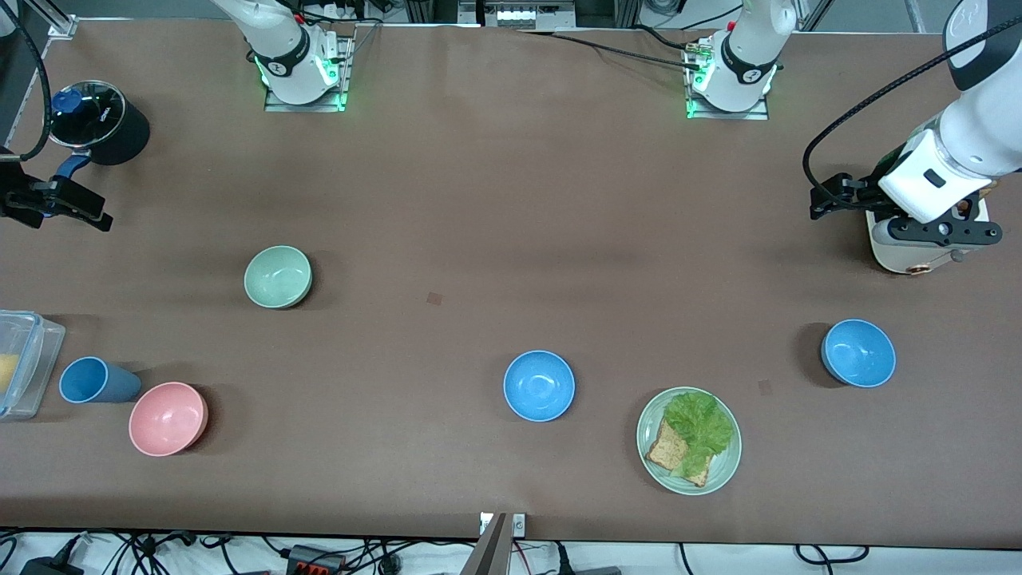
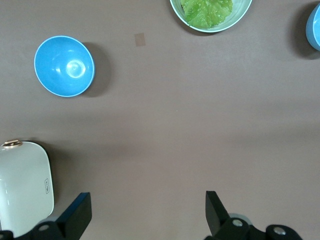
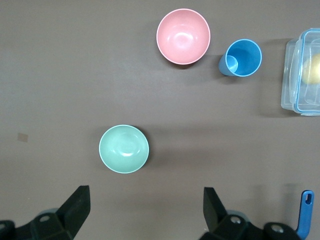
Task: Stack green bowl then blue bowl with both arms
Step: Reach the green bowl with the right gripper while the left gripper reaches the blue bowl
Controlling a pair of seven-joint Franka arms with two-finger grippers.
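lettuce plate (image 1: pixel 722 471) nearest, pink bowl (image 1: pixel 168 418), blue cup (image 1: pixel 96 380)

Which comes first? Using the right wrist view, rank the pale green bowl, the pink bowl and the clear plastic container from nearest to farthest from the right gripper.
1. Pale green bowl, just ahead of the open right gripper.
2. Pink bowl, beside the blue cup.
3. Clear plastic container, at the table edge.

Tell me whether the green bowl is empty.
Empty: the green bowl stands upright, its glossy inside bare in the right wrist and front views.
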